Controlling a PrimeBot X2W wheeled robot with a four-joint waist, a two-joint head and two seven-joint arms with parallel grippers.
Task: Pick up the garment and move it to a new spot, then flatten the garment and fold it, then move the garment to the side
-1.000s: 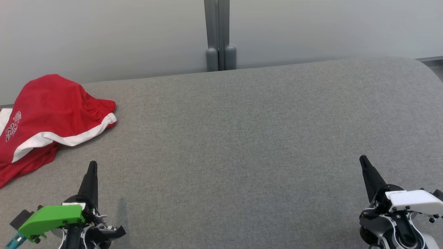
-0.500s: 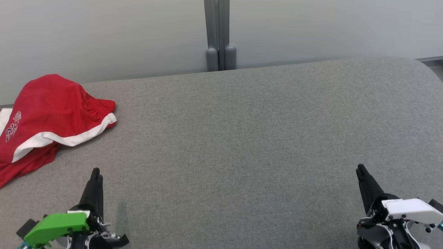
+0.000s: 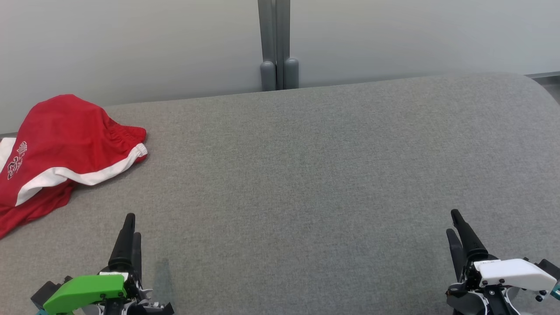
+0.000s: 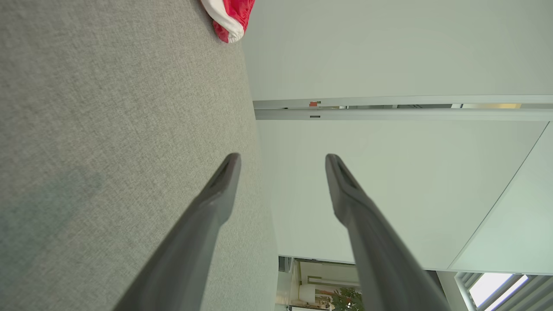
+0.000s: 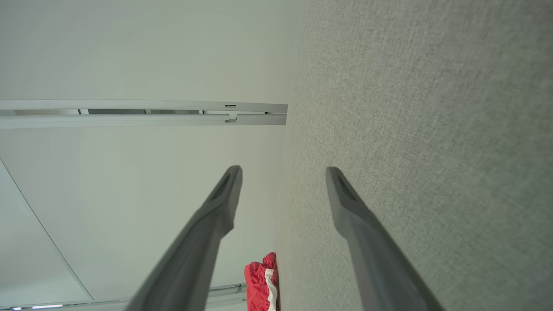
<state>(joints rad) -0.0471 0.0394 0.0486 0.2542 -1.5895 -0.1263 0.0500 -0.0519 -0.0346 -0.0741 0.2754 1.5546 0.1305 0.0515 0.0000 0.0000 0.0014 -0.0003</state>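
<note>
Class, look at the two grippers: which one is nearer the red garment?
The left gripper, the green-covered one: the red garment lies on its side. The right gripper, white-covered, sits far across the grey surface.

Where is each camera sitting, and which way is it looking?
Head view: on the robot's head, looking forward and down at the grey cushion and red garment; left end effector and right end effector show at the bottom.
Left wrist view: on the left wrist, looking along its open fingers, over the cushion towards the wall.
Right wrist view: on the right wrist, looking along its open fingers, cushion beside wall.
Shared: all three catch the red garment.
</note>
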